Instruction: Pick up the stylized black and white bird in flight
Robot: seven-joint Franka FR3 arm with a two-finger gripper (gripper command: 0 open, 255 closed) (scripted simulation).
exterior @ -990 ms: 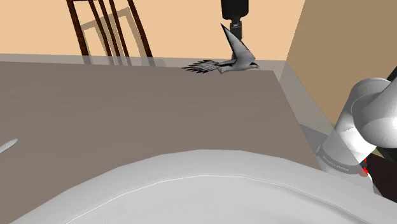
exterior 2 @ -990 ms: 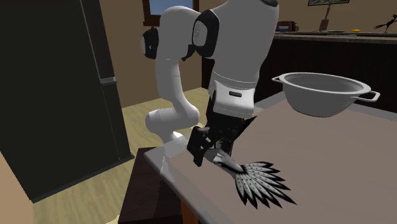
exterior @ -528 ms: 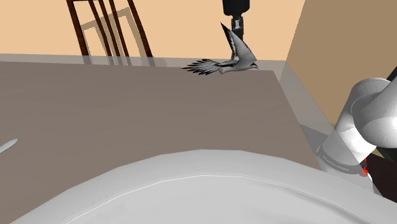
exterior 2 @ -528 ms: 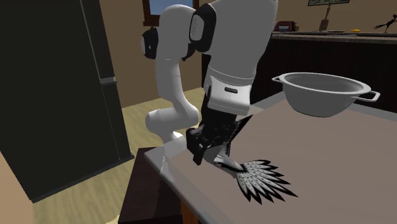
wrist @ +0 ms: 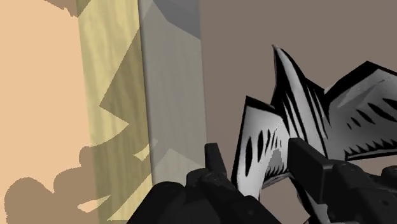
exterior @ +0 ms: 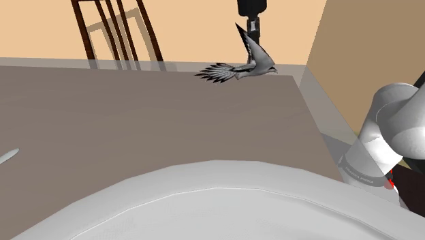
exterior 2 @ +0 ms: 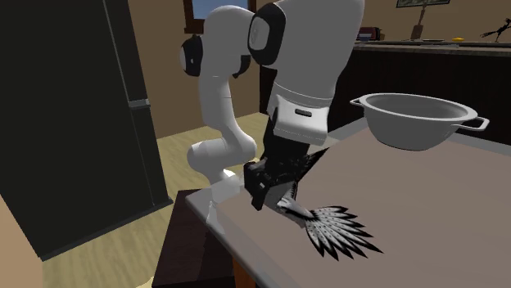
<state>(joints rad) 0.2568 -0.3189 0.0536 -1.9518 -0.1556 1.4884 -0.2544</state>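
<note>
shoulder view: clamped on a raised wing of the black and white fan-tailed bird figure [exterior: 246,67] with the all-black two-finger gripper [exterior: 253,35], at the far corner of the brown table [exterior: 136,116]. second exterior view: perhaps barely off the tabletop. wrist view: pinching that wing from both sides; grasped, not yet clearly lifted.

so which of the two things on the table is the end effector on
The black and white bird: the end effector clasps its wing. The grey bowl stands well apart from it.

Open brown tabletop [exterior: 136,116] beside the bird [exterior: 248,67], big grey bowl [exterior 2: 409,139] well apart (chair [exterior: 144,31] beyond the far edge)
</note>
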